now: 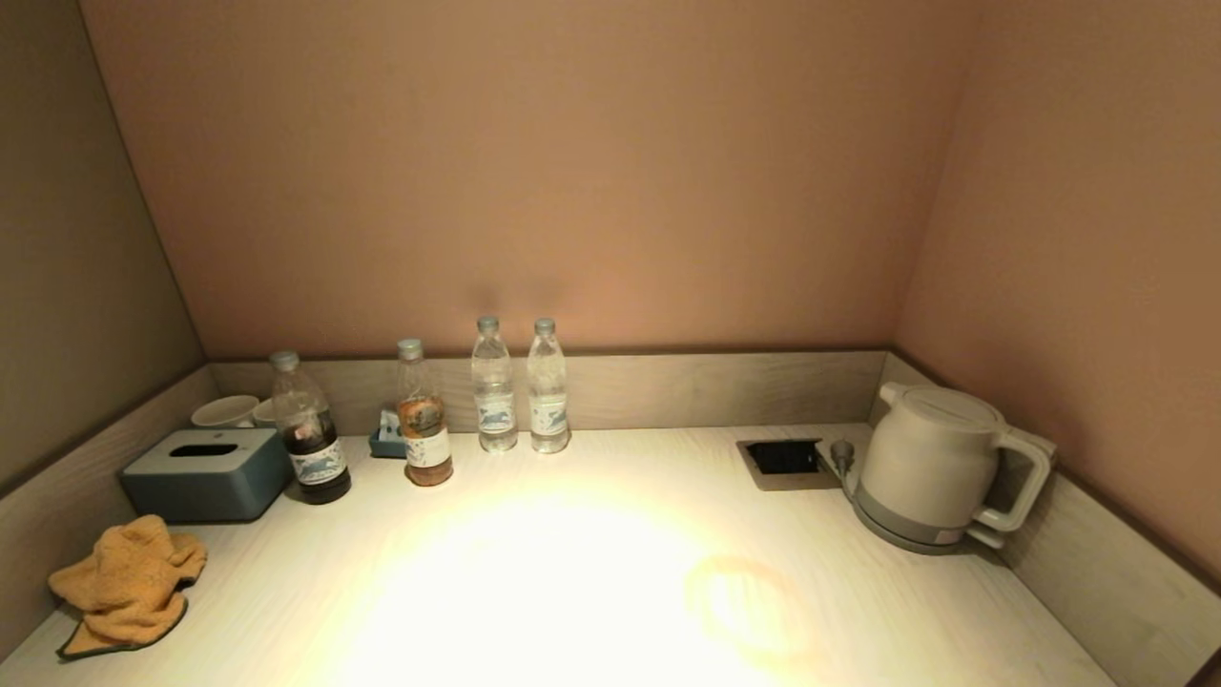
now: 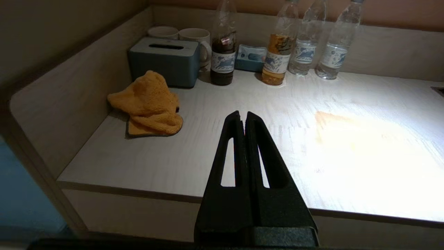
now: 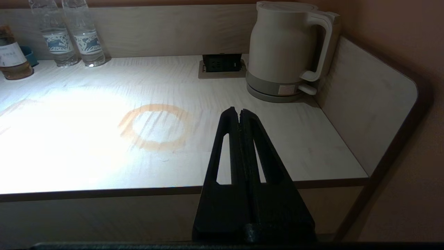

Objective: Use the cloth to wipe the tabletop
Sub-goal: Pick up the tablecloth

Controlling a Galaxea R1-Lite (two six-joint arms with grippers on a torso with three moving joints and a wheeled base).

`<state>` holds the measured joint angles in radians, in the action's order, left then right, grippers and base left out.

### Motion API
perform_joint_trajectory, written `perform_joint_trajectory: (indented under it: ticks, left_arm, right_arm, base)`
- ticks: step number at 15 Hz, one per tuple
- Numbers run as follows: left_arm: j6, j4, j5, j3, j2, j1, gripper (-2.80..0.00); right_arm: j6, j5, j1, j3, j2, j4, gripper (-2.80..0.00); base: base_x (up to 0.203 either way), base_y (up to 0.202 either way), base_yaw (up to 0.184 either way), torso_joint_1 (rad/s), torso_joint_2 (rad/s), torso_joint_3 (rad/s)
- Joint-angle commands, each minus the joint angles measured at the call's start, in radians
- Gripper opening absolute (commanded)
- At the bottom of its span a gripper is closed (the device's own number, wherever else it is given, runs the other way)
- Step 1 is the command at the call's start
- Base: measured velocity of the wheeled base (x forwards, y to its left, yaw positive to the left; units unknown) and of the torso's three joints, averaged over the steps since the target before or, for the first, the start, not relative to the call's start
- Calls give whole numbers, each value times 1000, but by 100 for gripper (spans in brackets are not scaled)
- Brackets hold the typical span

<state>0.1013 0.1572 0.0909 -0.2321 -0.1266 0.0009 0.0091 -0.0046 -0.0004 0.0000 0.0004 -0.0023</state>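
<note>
An orange cloth [image 1: 129, 584] lies crumpled at the near left of the pale tabletop [image 1: 591, 572], in front of the tissue box; it also shows in the left wrist view [image 2: 147, 104]. An orange-brown ring stain [image 1: 749, 601] marks the tabletop right of centre, clear in the right wrist view [image 3: 156, 126]. My left gripper [image 2: 244, 115] is shut and empty, held off the table's front edge, to the right of the cloth and apart from it. My right gripper [image 3: 239, 111] is shut and empty, off the front edge near the stain. Neither arm shows in the head view.
A blue tissue box [image 1: 205, 472] and two cups [image 1: 229, 412] stand at the back left. Several bottles [image 1: 496, 386] line the back wall. A white kettle [image 1: 940, 468] stands at the right, next to a recessed socket [image 1: 784, 458]. Low wooden walls border three sides.
</note>
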Motion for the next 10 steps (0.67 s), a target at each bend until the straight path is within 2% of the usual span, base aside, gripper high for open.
perform_joint_trajectory:
  ticks: [1, 4, 6, 8, 10]
  left_arm:
    - [35, 20, 46, -78, -244, 0, -280]
    - [152, 54, 129, -217, -667, 10, -280]
    - [213, 62, 167, -330, -950, 43, -280]
    - [258, 65, 198, -447, -1141, 83, -280]
    - [277, 63, 230, -566, -1366, 127, -280]
  right_arm:
    - [0, -1, 0, 0, 0, -1, -280]
    - [0, 0, 0, 0, 0, -1, -280]
    - [0, 0, 0, 0, 0, -1, -280]
    - [0, 0, 0, 0, 0, -1, -280]
    - [0, 0, 0, 0, 0, -1, -280]
  base:
    - [0, 0, 0, 0, 0, 0]
    - [0, 0, 0, 0, 0, 0]
    - [0, 0, 0, 0, 0, 0]
    - [0, 0, 0, 0, 0, 0]
    - [0, 0, 0, 0, 0, 0]
